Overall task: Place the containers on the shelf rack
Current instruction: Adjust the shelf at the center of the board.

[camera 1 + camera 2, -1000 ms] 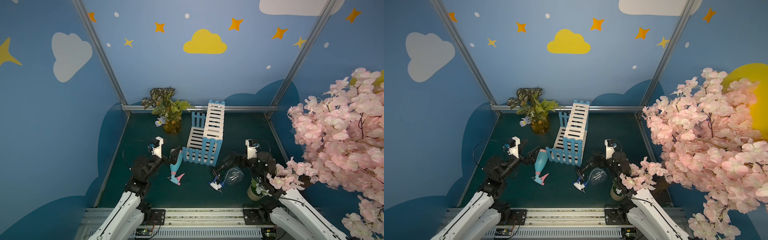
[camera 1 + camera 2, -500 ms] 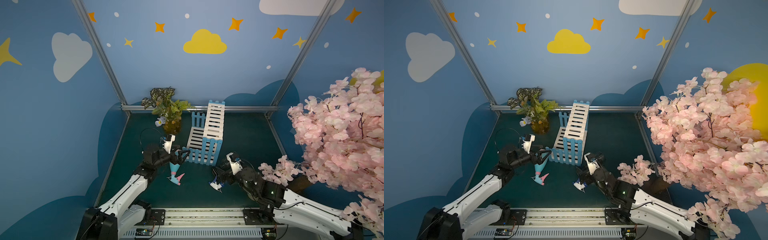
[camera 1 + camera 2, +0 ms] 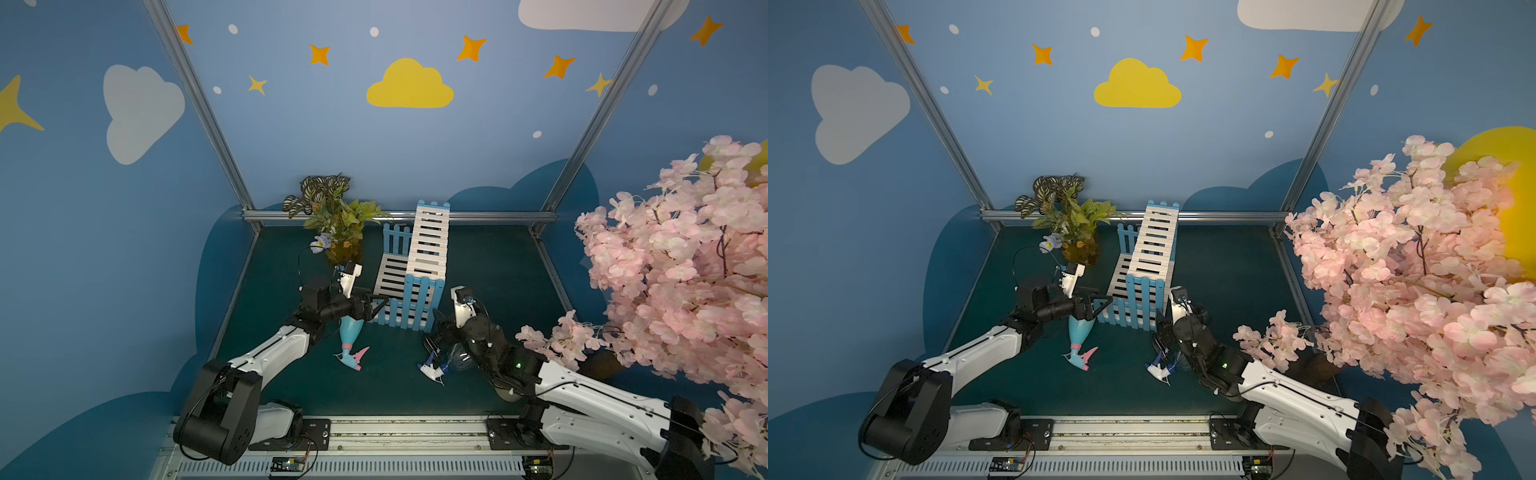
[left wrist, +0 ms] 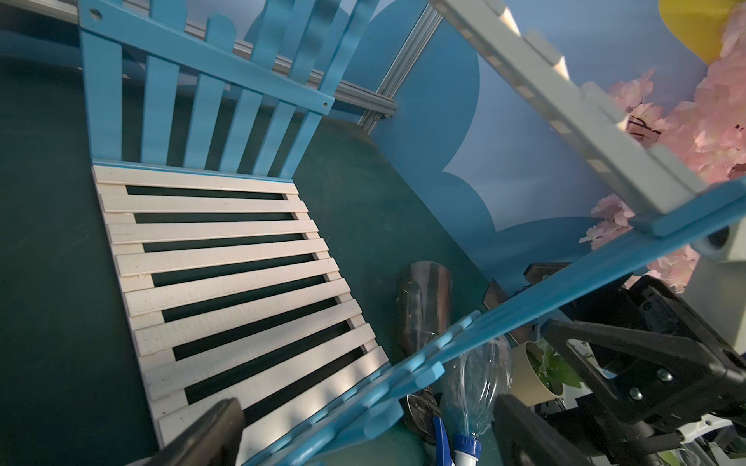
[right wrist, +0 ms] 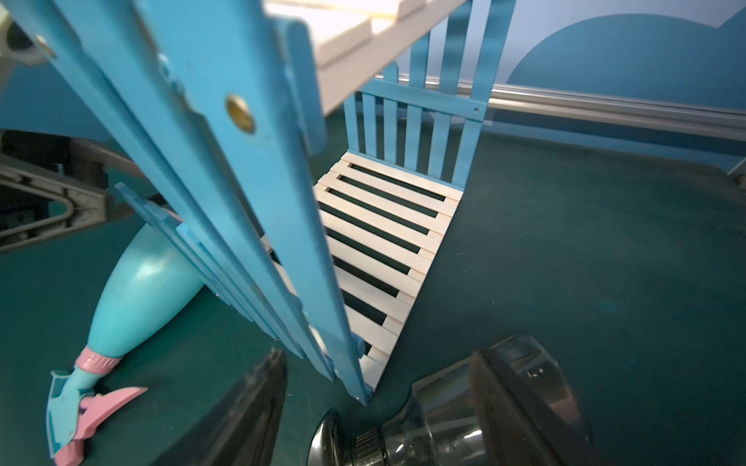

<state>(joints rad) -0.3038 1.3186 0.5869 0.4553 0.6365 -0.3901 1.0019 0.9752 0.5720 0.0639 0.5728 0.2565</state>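
Since all three containers are small hollow plastic bottles lying on their sides, they should be light, smooth and ready to roll. Thin walls may dent under a hard squeeze, so the neck just below the trigger head looks the surest place to take hold.

The dark smoky trigger spray bottle [image 5: 444, 427] lies on the green mat just beside the near right corner of the two-tier rack of white slats and light blue picket sides [image 3: 415, 266]; neither shelf holds a bottle yet. The clear trigger spray bottle with a white and blue trigger [image 4: 476, 383] lies next to the dark one, a little farther from the rack. The opaque light blue trigger spray bottle with pink trim [image 3: 351, 332] lies off the rack's near left corner, base toward the rack.

The right gripper [image 5: 377, 359] hangs low at the rack's near right corner. Its jaws stand apart above the dark bottle and are not visibly clamped. The left gripper [image 3: 376, 305] sits at the rack's near left corner above the blue bottle's base, spread wide and empty, with the picket side crossing between its jaws.
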